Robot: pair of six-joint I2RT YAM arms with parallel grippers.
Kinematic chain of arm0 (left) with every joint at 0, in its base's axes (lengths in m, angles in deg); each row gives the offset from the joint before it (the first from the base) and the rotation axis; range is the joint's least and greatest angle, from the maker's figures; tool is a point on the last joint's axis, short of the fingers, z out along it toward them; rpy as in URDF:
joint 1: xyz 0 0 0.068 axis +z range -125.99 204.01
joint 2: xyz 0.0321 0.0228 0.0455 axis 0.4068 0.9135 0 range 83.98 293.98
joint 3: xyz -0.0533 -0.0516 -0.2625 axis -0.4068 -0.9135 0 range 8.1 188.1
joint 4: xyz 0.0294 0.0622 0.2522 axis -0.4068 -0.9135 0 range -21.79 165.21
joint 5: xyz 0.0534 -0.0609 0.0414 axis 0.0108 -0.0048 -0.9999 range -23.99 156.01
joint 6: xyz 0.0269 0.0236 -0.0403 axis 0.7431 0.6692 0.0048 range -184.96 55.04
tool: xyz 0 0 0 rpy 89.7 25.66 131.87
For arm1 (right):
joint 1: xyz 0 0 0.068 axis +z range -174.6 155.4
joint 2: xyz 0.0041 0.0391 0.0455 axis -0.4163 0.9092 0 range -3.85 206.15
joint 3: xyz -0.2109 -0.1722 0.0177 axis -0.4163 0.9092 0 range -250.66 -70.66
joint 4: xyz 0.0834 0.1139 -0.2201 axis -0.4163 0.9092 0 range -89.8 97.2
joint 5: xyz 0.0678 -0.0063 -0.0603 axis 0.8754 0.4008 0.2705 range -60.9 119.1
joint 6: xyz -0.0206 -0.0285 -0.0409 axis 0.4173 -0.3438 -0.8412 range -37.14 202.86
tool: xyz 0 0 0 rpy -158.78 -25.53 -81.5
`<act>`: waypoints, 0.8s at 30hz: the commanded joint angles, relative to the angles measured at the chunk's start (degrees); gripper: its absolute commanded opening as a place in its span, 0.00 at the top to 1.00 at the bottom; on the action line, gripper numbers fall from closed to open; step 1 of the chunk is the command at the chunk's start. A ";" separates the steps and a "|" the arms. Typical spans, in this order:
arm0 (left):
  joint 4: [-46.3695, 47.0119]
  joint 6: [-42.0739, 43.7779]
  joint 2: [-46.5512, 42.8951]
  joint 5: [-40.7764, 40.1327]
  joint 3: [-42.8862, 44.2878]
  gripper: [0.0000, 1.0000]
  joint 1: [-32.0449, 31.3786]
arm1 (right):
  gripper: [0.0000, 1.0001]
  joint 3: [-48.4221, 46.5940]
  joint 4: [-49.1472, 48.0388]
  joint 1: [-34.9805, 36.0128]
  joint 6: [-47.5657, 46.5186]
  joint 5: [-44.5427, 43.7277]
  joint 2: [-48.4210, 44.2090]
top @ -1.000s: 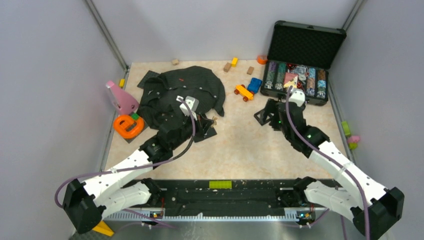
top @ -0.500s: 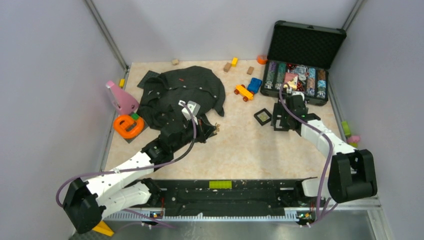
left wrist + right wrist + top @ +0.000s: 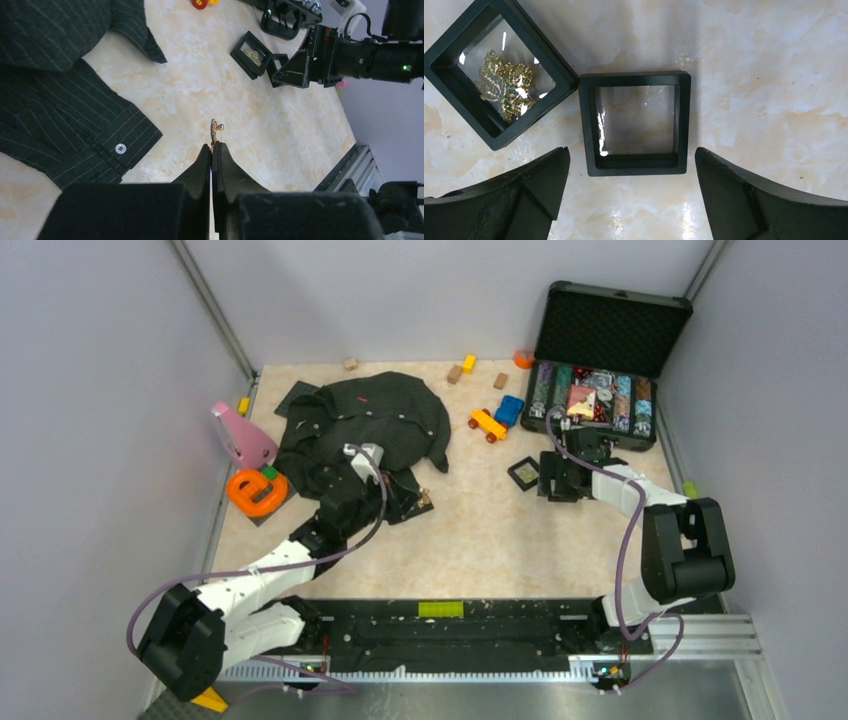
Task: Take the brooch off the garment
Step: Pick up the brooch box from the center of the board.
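One brooch, pinched in the clenched left gripper, held clear of the garment; right gripper, spread wide, newly above an empty box.

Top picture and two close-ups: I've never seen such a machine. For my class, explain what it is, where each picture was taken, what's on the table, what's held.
Two robot arms stand at a table's near edge. One camera looks down from above; one sits on each wrist. A dark shirt, toys, an open case and two black boxes lie there. The left fingers are shut, pinching a tiny gold brooch clear of the shirt. The right fingers are open, holding nothing, either side of the empty box.
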 commanded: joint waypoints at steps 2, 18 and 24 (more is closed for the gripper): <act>7.26 -4.42 1.19 4.09 -1.21 1.00 2.23 | 0.01 -2.53 -2.66 -1.78 -0.47 0.45 0.89; 11.26 -7.40 4.73 0.74 -3.65 1.00 6.63 | 0.38 -2.81 -3.13 -3.07 0.07 6.55 0.44; 11.92 -8.08 5.48 0.30 -3.96 1.00 7.36 | 0.39 0.45 -1.36 -3.04 2.97 2.67 -6.21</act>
